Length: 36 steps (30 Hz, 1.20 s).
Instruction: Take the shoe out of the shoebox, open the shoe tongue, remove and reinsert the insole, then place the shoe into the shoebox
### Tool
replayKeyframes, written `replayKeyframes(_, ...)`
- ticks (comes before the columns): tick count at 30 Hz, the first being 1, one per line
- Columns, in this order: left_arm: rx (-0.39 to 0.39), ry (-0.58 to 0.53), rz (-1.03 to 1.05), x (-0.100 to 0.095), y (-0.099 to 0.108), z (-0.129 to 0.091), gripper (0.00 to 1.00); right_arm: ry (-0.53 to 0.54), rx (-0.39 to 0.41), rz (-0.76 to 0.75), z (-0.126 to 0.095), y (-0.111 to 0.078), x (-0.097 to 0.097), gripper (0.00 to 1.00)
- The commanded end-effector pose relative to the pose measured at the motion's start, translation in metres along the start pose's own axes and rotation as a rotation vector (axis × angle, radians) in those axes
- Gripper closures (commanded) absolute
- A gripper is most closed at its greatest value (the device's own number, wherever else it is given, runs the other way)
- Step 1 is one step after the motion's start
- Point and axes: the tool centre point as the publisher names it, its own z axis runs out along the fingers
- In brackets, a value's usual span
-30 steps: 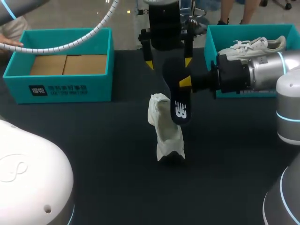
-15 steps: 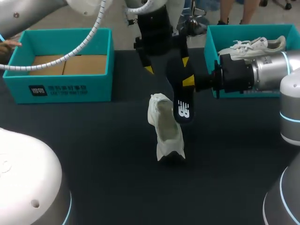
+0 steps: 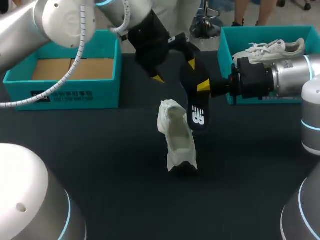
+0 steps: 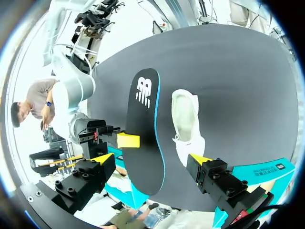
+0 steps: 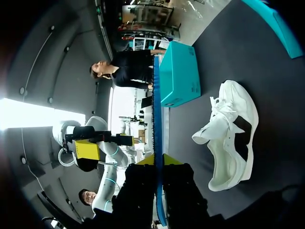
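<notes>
The insole [image 3: 190, 97] is black with a blue edge. The shoe [image 3: 179, 140] is white. The shoebox [image 3: 75, 95] is teal.

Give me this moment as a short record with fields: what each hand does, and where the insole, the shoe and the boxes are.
right hand: shut on the black foam insole with a teal edge, held above the black table
left hand: open, fingers on either side of the insole, not touching
white shoe: on the table, beside the insole
left teal shoebox: cardboard inside
right teal shoebox: holds a second white shoe
</notes>
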Motion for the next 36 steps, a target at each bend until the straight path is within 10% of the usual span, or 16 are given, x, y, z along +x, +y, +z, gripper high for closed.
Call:
replayKeyframes(1, -0.006, -0.233, 0.010, 0.0074, -0.0036, -0.0005, 0.00, -0.002, 0.003, 0.002, -0.0011, 0.0005, 0.0005, 1.00)
replayKeyframes(36, -0.120, -0.446, 0.040, 0.0013, -0.0027, -0.0005, 0.00, 0.015, 0.028, 0.023, -0.0077, -0.0032, -0.0028, 1.00)
